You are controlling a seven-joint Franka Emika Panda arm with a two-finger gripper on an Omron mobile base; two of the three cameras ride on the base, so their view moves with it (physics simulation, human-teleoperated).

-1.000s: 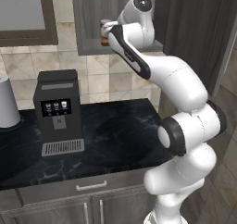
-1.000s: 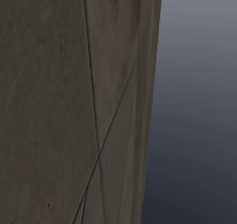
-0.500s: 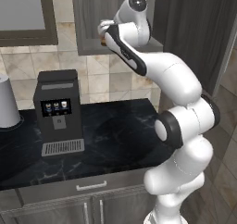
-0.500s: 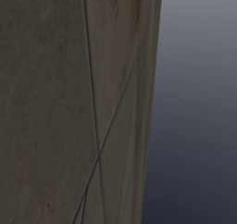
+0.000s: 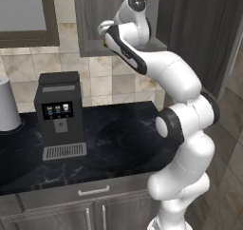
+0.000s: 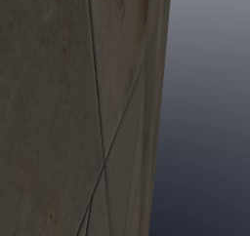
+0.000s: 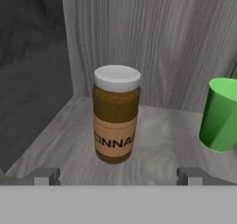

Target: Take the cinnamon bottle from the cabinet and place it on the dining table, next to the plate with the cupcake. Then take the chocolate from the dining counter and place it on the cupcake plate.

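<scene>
The cinnamon bottle (image 7: pixel 116 114) stands upright on the shelf of the cabinet (image 7: pixel 162 42), a brown jar with a pale lid and a tan label band. My gripper (image 7: pixel 119 177) is open just in front of it. One of its fingertips (image 7: pixel 46 176) is low on the left and the other low on the right, and the jar is centred beyond the gap and apart from both. In the left base view my hand (image 5: pixel 107 32) reaches up into the niche of the cabinet (image 5: pixel 90 15).
A green cup (image 7: pixel 221 114) stands on the same shelf, right of the jar. Below the cabinet a coffee machine (image 5: pixel 59 115) sits on a black worktop (image 5: pixel 123 138), with a white cylinder (image 5: pixel 7 105) at the far left. A tiled wall (image 6: pixel 58 108) stands close to the right base camera.
The upper arm and hand have swung a little to the left, further toward the cabinet niche. The base has not moved.
</scene>
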